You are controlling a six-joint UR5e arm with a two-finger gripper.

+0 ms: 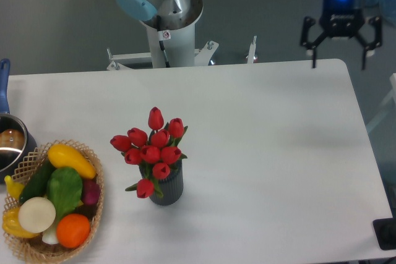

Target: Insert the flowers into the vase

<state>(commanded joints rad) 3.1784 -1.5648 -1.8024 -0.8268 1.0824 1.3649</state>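
Observation:
The flowers (152,149), a bunch of red tulip buds with green leaves, stand upright in the vase (168,190), a short dark grey ribbed cylinder left of the table's middle. One bud droops over the vase's left rim. My gripper (339,60) is far off at the table's back right corner, high up. Its fingers are spread wide and it holds nothing.
A wicker basket (93,230) with colourful vegetables sits at the front left. A metal pot (11,143) with a blue handle is at the left edge. The arm's base column (167,23) stands behind the table's back edge. A dark object (387,234) lies at the front right corner.

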